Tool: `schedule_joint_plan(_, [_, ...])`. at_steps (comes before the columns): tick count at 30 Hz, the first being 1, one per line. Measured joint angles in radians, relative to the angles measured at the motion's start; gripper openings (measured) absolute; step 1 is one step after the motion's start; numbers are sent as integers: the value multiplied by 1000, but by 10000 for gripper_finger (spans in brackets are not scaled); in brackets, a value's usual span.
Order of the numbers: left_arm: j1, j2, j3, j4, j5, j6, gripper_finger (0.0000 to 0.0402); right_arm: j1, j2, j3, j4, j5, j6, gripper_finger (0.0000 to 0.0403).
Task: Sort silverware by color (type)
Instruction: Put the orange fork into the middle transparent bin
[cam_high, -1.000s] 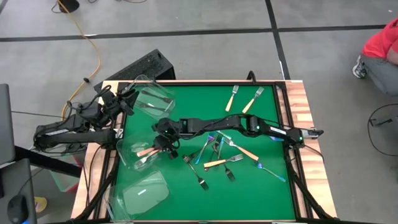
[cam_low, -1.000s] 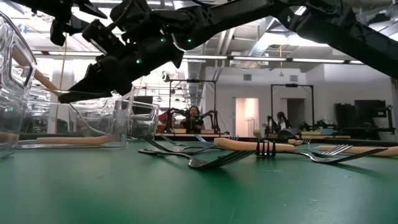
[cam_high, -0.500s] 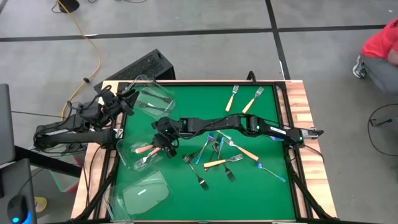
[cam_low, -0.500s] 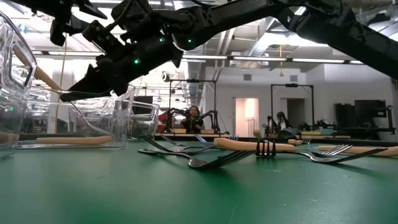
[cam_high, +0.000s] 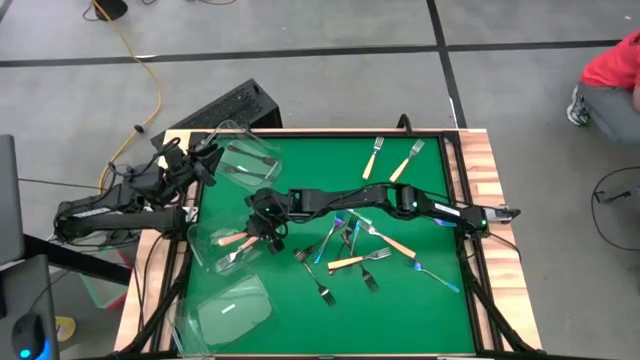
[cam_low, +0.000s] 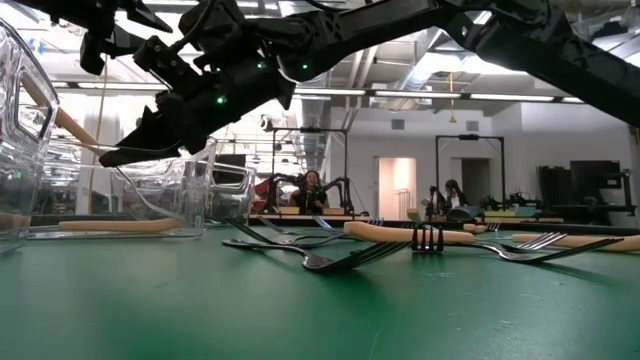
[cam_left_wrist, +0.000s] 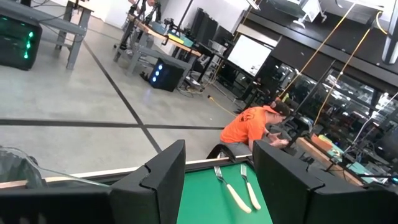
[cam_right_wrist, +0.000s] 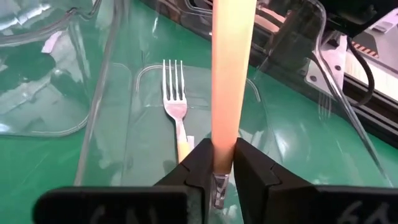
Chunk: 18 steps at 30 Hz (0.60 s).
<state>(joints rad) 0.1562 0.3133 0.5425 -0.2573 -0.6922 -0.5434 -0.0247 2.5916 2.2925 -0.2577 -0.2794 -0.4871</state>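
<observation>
Two dark jointed arms, black cabling, small green indicator lights; blocky black end effector (cam_right_wrist: 222, 163) fingers.

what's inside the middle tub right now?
Middle tub: one cream-handled fork lies flat; the right gripper grips a second cream-handled fork above it. That handle hides part of the floor.

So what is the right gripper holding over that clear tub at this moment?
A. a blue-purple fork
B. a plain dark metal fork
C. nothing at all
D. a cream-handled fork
D: in the right wrist view the right gripper pinches the cream-handled fork by its handle, above the clear tub where another cream-handled fork already lies.
</observation>
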Motion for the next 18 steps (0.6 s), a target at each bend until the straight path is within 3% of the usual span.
schedule_joint_plan(12, [0, 0, 0, 0, 0, 0, 172, -4, 2, 56, -51, 19, 20, 177])
schedule_joint_plan(18, [0, 0, 0, 7, 0, 0, 172, -32, -157, 52, -109, 65, 26, 191])
